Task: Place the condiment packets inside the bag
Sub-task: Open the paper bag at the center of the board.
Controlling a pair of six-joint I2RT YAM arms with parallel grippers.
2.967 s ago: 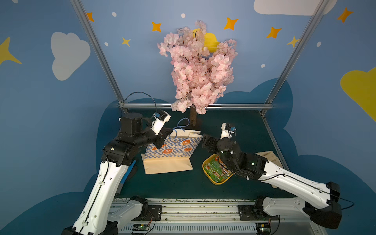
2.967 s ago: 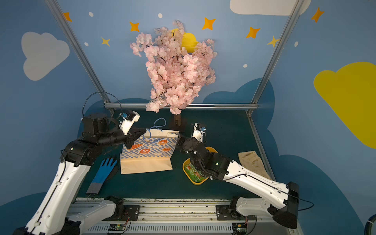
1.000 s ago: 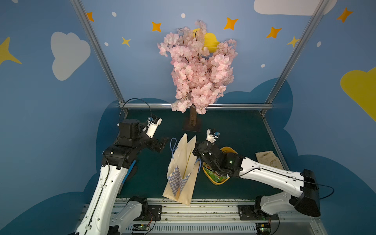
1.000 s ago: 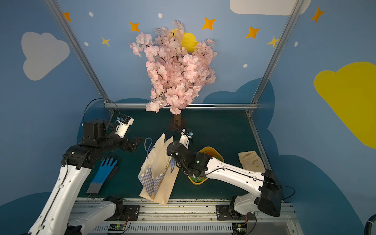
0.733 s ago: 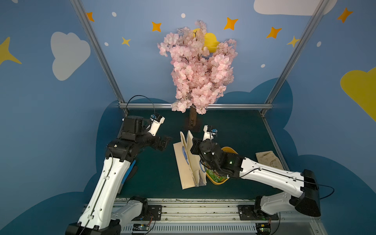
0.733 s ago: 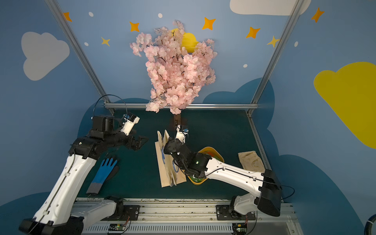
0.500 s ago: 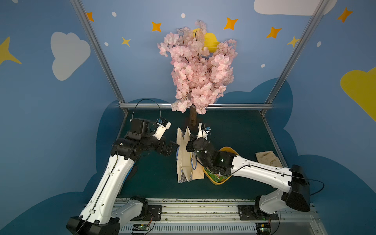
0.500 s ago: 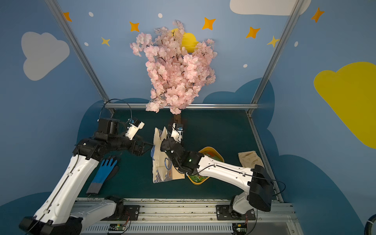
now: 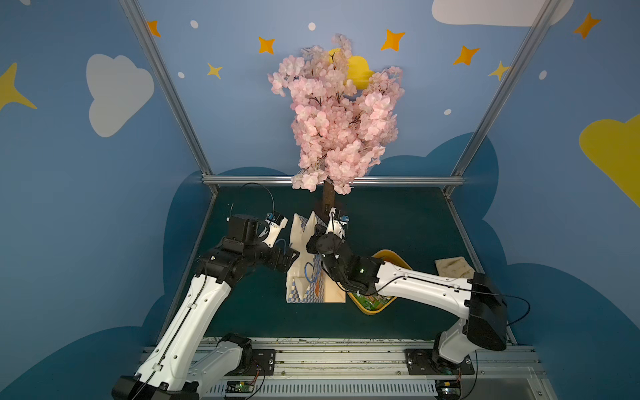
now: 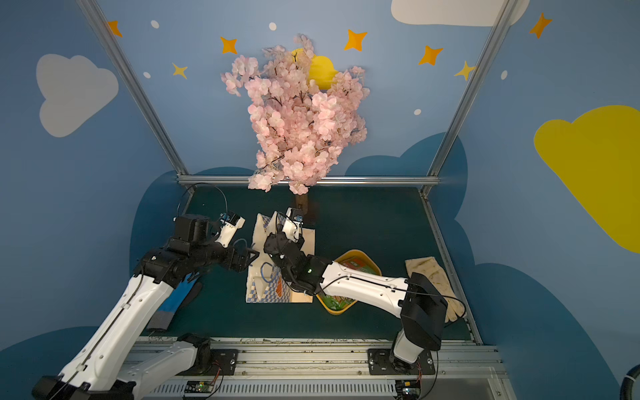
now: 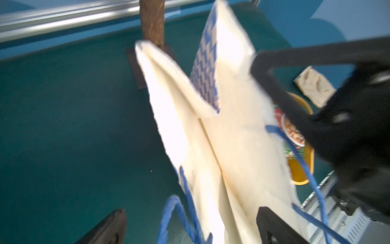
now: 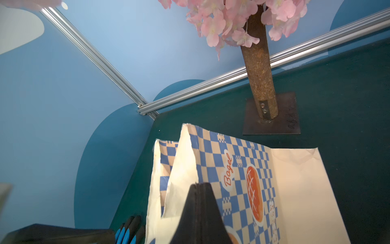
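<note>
Right wrist view: right gripper pinches the bag rim; left gripper gapes wide.

The blue-and-white checkered paper gift bag bore the red script word "Bagel" beside an orange pastry print. Handwriting on the blossom tree's square dark metal base plate was illegible.

Both top views: high over near edge of dark green table, facing rear, sharing whole scene. Wrist views: close, sharing blue-checkered cream-lined paper bag.
</note>
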